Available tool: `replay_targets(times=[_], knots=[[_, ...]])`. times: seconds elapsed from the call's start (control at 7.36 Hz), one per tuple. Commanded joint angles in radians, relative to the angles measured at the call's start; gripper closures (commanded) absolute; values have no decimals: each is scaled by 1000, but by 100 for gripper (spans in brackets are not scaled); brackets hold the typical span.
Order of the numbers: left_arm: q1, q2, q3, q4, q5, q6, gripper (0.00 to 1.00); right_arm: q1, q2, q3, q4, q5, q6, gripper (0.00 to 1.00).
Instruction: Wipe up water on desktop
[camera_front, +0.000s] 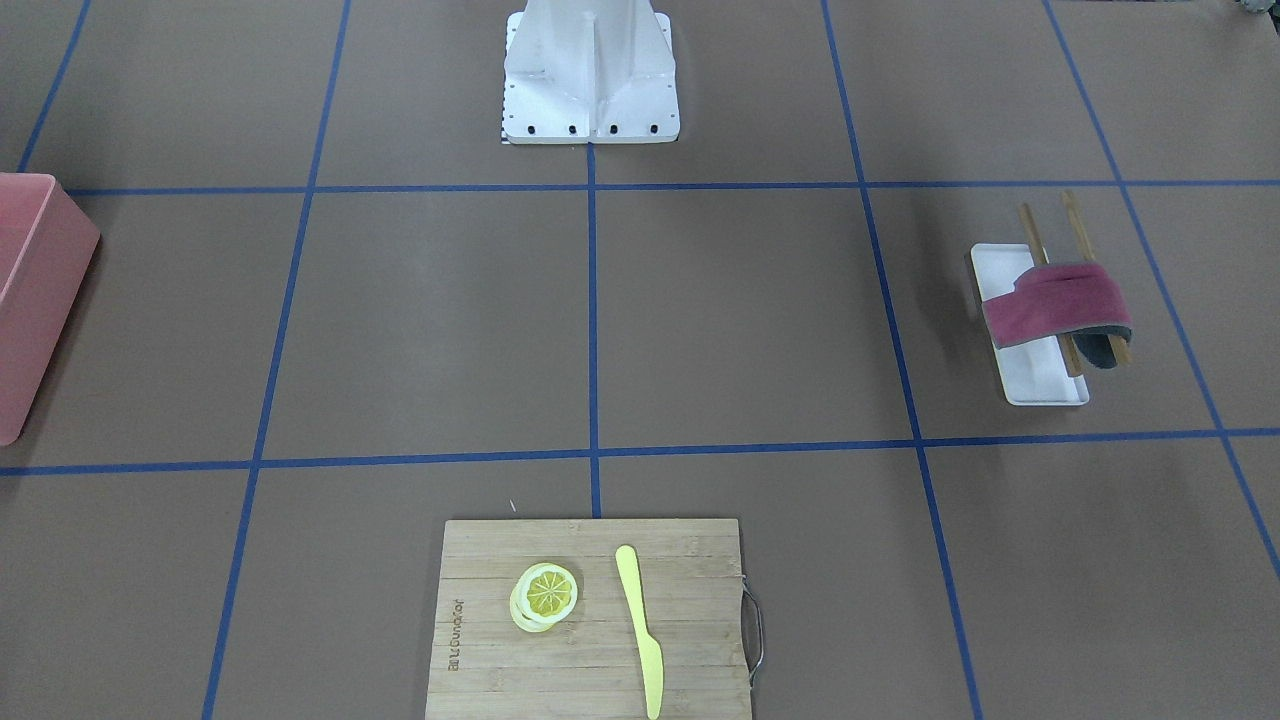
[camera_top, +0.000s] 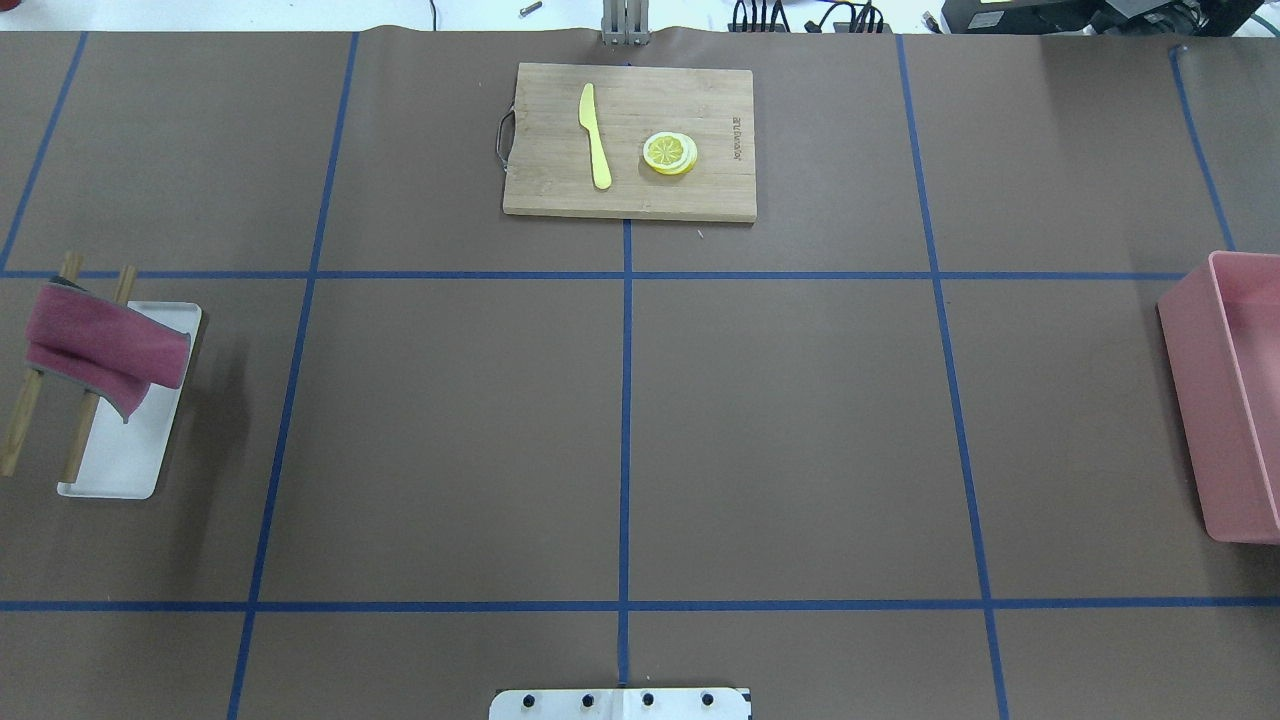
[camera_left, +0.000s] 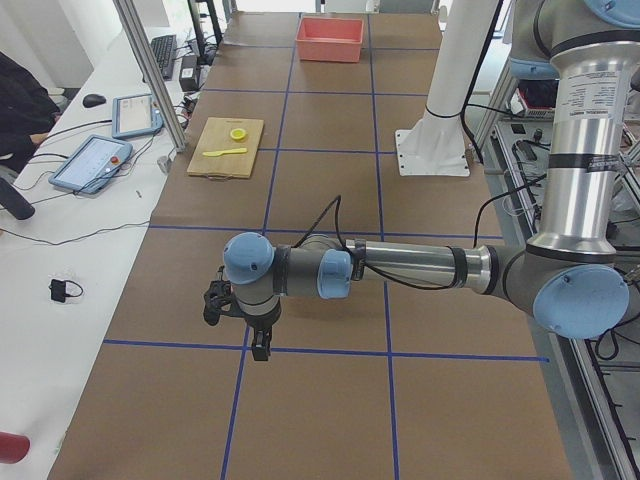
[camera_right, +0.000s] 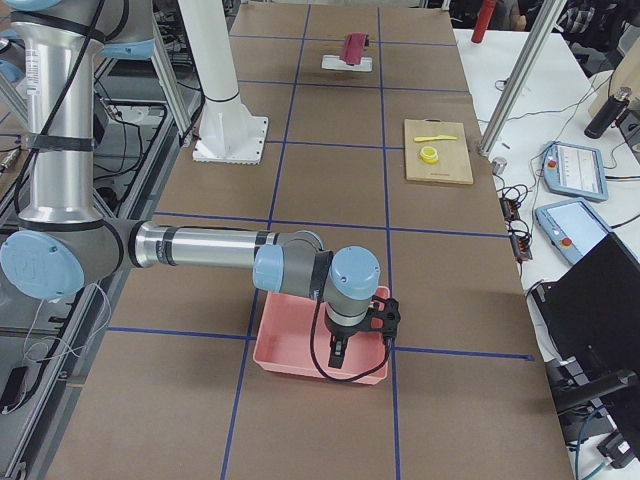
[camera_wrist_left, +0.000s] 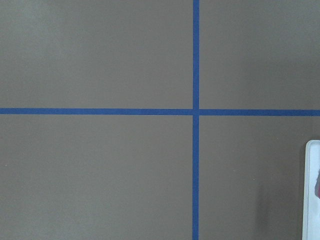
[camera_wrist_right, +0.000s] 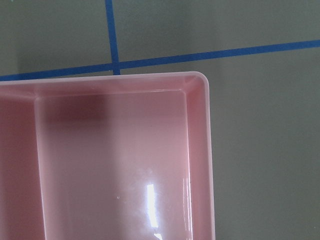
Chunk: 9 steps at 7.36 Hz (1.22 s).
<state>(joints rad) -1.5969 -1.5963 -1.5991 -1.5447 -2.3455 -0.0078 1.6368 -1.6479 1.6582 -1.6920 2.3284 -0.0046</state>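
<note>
The desktop (camera_top: 780, 420) is a matte brown surface with a blue tape grid, and I see no water on it. A dark red cloth (camera_top: 100, 350) hangs over a wooden rack on a white tray (camera_top: 120, 460) at the left; it also shows in the front view (camera_front: 1055, 305). My left gripper (camera_left: 260, 350) shows only in the exterior left view, above the desktop near the table's end; I cannot tell whether it is open or shut. My right gripper (camera_right: 337, 357) shows only in the exterior right view, above a pink bin (camera_right: 320, 345); I cannot tell its state either.
A bamboo cutting board (camera_top: 630, 140) at the far middle carries a yellow knife (camera_top: 595, 135) and lemon slices (camera_top: 670, 153). The pink bin (camera_top: 1230, 400) stands at the right edge. The left wrist view shows the tray's edge (camera_wrist_left: 312, 190). The robot's base (camera_front: 590, 75) is at the near middle.
</note>
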Motion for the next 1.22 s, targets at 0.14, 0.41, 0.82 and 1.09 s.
replay_targets(times=[0.14,0.41,0.82,1.09], knots=[[0,1,1,0,0,-1,2,0,0,0,0,0,0,0],[0,-10,-2,2,-1,-6,2,0,8,24,0,2,0,0],[2,-79,-54,-2,-8,-8,2,0,0,67,-1,63,0,0],[5,-79,-82,-2,-11,-12,2,0,3,72,-1,59,-8,0]])
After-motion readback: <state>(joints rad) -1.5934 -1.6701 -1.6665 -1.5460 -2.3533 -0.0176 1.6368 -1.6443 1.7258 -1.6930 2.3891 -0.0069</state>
